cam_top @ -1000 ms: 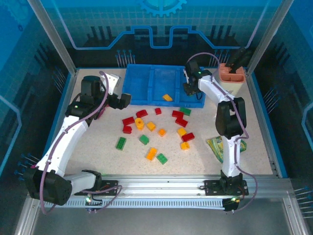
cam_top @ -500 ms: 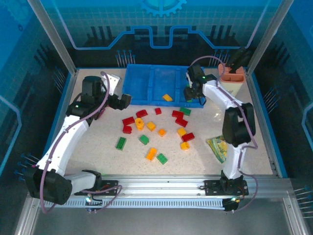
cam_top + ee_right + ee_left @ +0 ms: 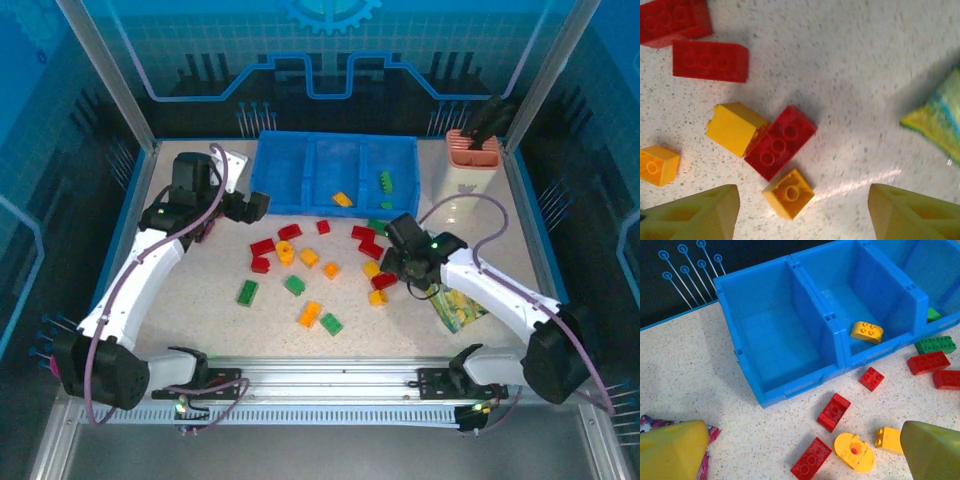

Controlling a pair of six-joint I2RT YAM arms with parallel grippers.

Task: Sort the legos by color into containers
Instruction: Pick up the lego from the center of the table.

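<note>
Green brick (image 3: 385, 181) now lies in the blue bin's (image 3: 300, 207) right compartment. Our right gripper (image 3: 803, 200), jaws apart and empty, has swung back over a red brick (image 3: 780, 142) at the table's (image 3: 200, 300) middle. Our left gripper (image 3: 802, 452) waits spread wide, and most legos (image 3: 309, 257) remain unsorted.

Red, orange, green legos (image 3: 308, 257) scattered before blue containers (image 3: 290, 170); few inside

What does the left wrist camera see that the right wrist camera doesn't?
Left wrist camera: the blue bin, with a yellow brick in its middle compartment and a green brick in the right one. Right wrist camera: a green-and-yellow snack packet and a red brick touching a yellow piece. Both: loose bricks, red and yellow, on the speckled table.
</note>
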